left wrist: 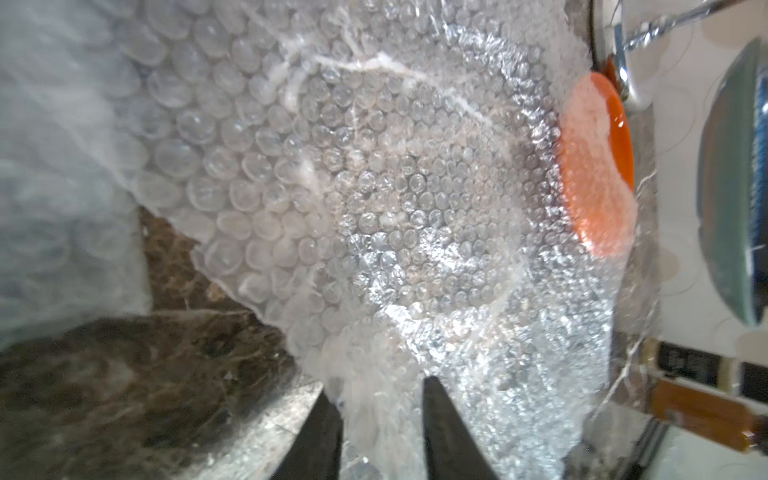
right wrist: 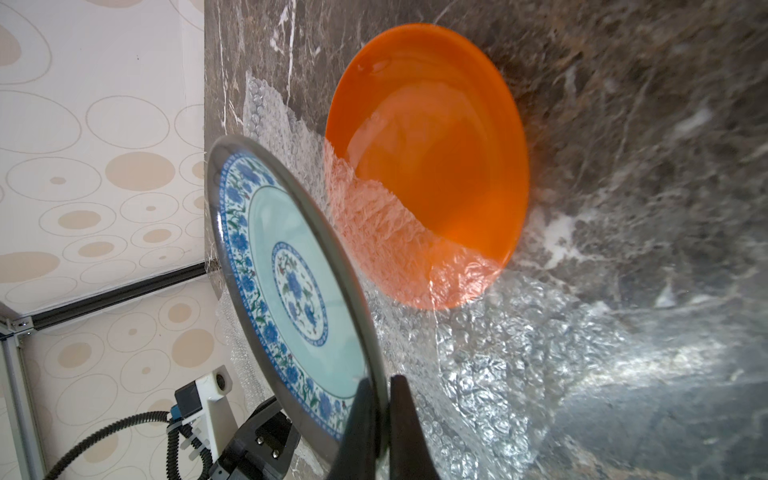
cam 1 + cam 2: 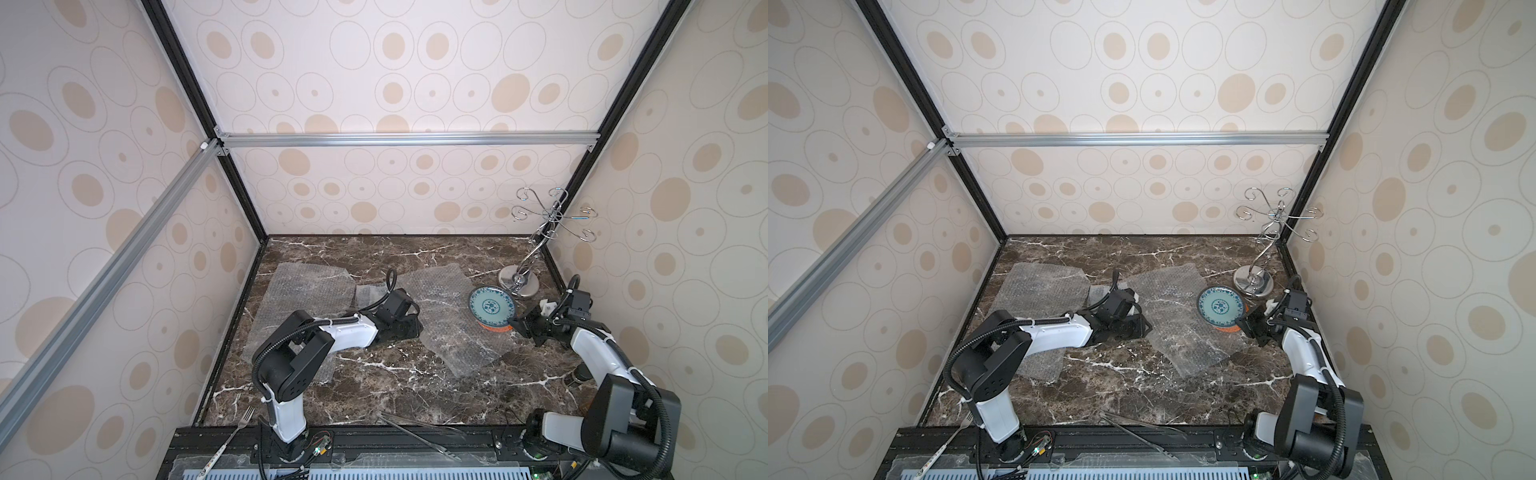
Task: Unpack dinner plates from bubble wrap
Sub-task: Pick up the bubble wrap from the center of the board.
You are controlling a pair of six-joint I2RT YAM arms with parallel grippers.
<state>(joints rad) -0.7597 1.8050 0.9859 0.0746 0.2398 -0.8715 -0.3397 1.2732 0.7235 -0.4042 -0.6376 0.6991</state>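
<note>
Over the orange plate, the right hand pinches the pale plate.

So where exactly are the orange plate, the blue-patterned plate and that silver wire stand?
orange plate [image 2: 436, 137]: right wrist view, on its bare inner surface.
blue-patterned plate [image 2: 297, 286]: right wrist view, on its central flower motif.
wire stand [image 3: 531, 286]: a top view, on its round silver base.

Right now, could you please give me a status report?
Right pincer shut on rim of pale blue-patterned round plate, above orange round plate. Left pincer closing on clear bubble wrap sheet. Wrap overlaps orange plate.
</note>
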